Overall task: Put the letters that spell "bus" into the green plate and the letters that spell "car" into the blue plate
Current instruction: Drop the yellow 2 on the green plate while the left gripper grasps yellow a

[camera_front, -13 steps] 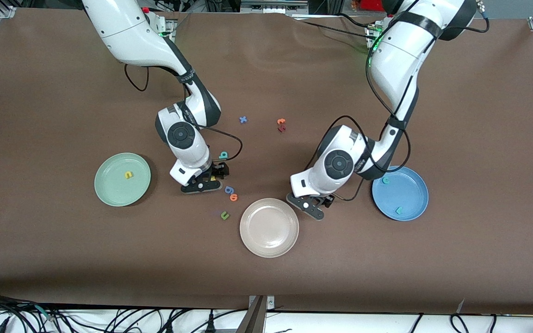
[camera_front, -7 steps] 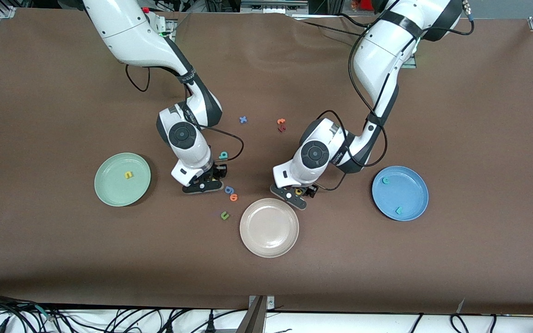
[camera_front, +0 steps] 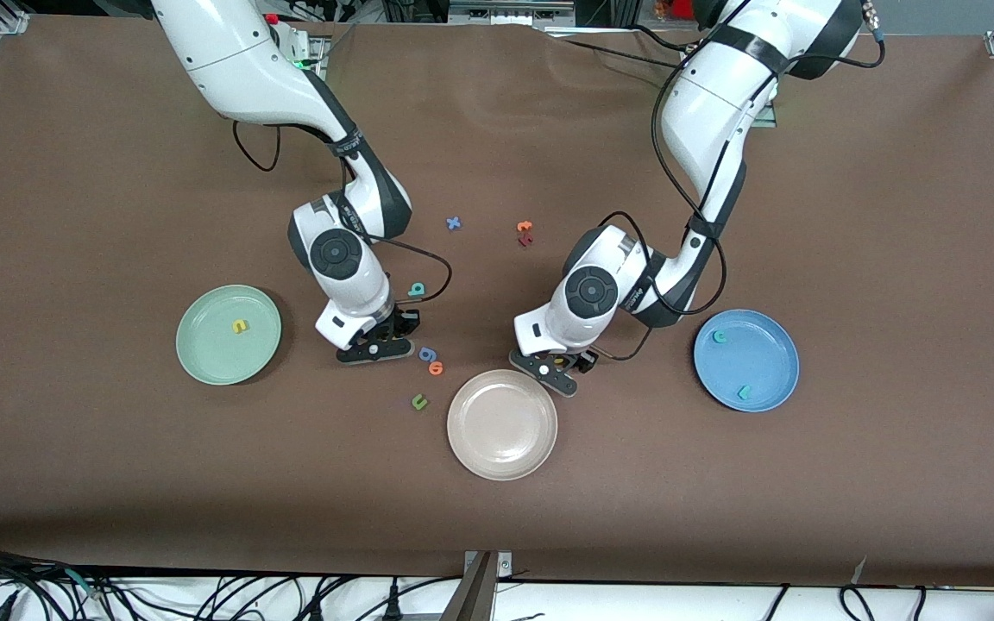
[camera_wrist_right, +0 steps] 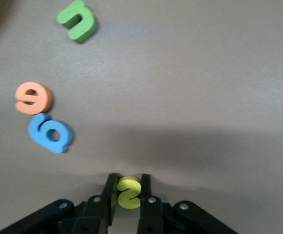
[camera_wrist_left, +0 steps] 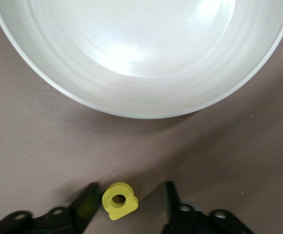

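My right gripper [camera_wrist_right: 128, 181] is down at the table, shut on the yellow "s" [camera_wrist_right: 130, 192], between the green plate [camera_front: 204, 362] and the beige plate. A yellow "u" [camera_front: 241, 327] lies in the green plate. The teal "b" [camera_front: 416, 290] lies beside the right arm's wrist. My left gripper [camera_wrist_left: 130, 190] is low by the beige plate's rim, open around the yellow "a" [camera_wrist_left: 118, 200]. One finger touches the "a"; the other stands apart. The blue plate [camera_front: 764, 362] holds a teal "c" [camera_front: 720, 337] and a teal "r" [camera_front: 745, 392].
The beige plate [camera_front: 502, 424] lies between the two grippers, nearer the front camera. A blue "g" [camera_front: 428, 354], an orange "e" [camera_front: 436, 368] and a dark green "u" [camera_front: 418, 401] lie beside the right gripper. A blue "x" [camera_front: 454, 223] and orange and red letters [camera_front: 525, 233] lie toward the bases.
The left arm came down a little by the beige plate's rim and its jaws narrowed round the "a". The right gripper closed on the "s".
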Tool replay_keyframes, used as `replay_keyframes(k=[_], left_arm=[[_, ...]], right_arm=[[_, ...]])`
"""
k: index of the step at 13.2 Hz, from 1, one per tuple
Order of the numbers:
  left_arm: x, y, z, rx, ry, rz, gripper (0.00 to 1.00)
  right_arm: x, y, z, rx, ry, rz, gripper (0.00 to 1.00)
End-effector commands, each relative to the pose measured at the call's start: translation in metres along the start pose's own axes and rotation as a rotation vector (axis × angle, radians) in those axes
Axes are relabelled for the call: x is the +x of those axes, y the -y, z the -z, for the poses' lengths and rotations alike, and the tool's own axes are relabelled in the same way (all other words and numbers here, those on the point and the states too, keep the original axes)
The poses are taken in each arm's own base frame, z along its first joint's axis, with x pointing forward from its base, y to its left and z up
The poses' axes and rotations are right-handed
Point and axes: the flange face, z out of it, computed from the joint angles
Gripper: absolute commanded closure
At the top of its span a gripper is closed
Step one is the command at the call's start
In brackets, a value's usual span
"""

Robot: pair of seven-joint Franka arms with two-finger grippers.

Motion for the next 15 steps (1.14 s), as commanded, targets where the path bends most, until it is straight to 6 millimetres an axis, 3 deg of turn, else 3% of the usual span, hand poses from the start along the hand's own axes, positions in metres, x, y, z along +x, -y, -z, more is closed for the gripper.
replay_keyframes(k=[1,2,5,6,8,11,13,15], left_arm=[[0.003,0.002,-0.002,0.016,0.002,0.0,0.91],[0.001,0.003,-0.002,0.016,0.008,0.001,0.92],[0.001,0.006,0.001,0.018,0.016,0.005,0.92],[0.003,0.012,0.013,0.02,0.026,0.012,0.92],[0.003,0.034,0.058,0.026,0.054,0.035,0.92],[-0.007,0.087,0.105,0.027,0.123,0.065,0.92],[-0.02,0.136,0.123,0.017,0.172,0.026,0.92],[-0.046,0.209,0.13,0.018,0.253,-0.014,0.91]], right_arm=[[0.012,-0.047,0.029,0.016,0.047,0.053,1.0],[0.014,-0.064,0.038,0.025,0.071,0.077,1.0],[0.021,-0.15,0.063,0.039,0.139,0.159,1.0],[0.021,-0.177,0.068,0.045,0.156,0.185,1.0],[0.017,-0.227,0.069,0.072,0.186,0.217,1.0],[0.012,-0.273,0.062,0.065,0.197,0.249,1.0],[0.008,-0.281,0.052,0.064,0.212,0.241,1.0],[0.007,-0.289,0.044,0.061,0.219,0.229,0.74]])
